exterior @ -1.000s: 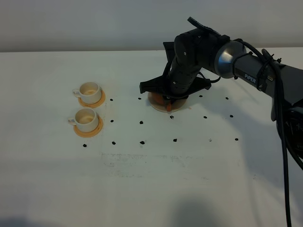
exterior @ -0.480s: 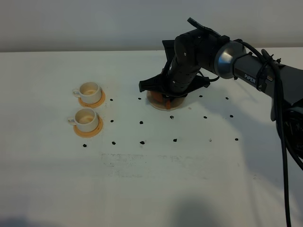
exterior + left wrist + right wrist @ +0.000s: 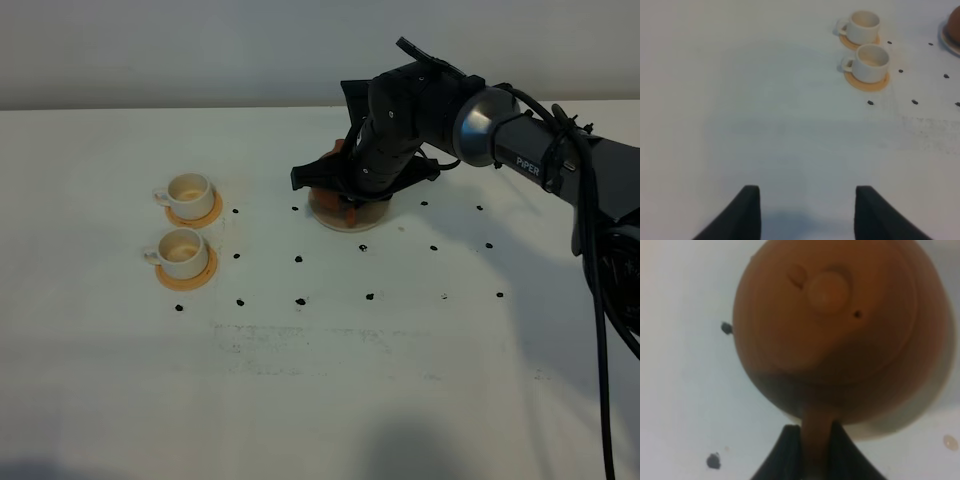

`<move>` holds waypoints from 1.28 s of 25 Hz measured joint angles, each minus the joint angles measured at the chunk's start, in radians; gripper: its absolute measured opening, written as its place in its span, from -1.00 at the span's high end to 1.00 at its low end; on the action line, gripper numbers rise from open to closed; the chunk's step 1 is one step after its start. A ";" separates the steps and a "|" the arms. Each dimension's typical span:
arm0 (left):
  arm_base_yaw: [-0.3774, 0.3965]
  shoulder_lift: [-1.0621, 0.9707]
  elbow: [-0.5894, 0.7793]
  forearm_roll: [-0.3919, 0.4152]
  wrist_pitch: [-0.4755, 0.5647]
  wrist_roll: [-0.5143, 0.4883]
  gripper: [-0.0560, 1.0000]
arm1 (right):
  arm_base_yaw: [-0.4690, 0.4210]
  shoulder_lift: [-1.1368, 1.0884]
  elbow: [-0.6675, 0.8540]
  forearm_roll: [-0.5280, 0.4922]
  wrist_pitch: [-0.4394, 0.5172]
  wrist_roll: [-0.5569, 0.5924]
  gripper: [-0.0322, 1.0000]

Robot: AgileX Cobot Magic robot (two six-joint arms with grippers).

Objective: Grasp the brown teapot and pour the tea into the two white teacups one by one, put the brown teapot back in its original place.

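The brown teapot (image 3: pixel 830 315) fills the right wrist view, its lid knob facing the camera. My right gripper (image 3: pixel 816 432) is shut on its loop handle. In the high view the gripper (image 3: pixel 352 200) and arm hide most of the pot, which is over the pale beige coaster (image 3: pixel 345 223). Whether the pot touches the coaster I cannot tell. The two white teacups (image 3: pixel 188 190) (image 3: pixel 182 249) stand at the left on orange-tan coasters, also seen in the left wrist view (image 3: pixel 863 25) (image 3: pixel 871 61). The tea is hidden. My left gripper (image 3: pixel 805 212) hangs open over bare table, holding nothing.
Small black dots (image 3: pixel 300 300) mark a grid on the white table (image 3: pixel 320 400) between the cups and the teapot. The right arm's dark links and cables (image 3: pixel 600 260) run along the right side. The table's far edge meets a grey wall (image 3: pixel 200 50).
My right gripper, with the teapot in it, has shifted slightly to the left and farther back. The cups and the left gripper have not moved.
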 joint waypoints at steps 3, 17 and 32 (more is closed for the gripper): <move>0.000 0.000 0.000 0.000 0.000 0.000 0.05 | -0.001 -0.007 0.000 0.000 -0.007 -0.001 0.77; 0.000 0.000 0.000 0.000 0.000 0.000 0.05 | 0.001 -0.093 0.000 -0.039 -0.022 -0.036 0.77; 0.000 0.000 0.000 0.000 0.000 0.000 0.05 | 0.090 -0.144 0.017 -0.071 -0.076 -0.075 0.77</move>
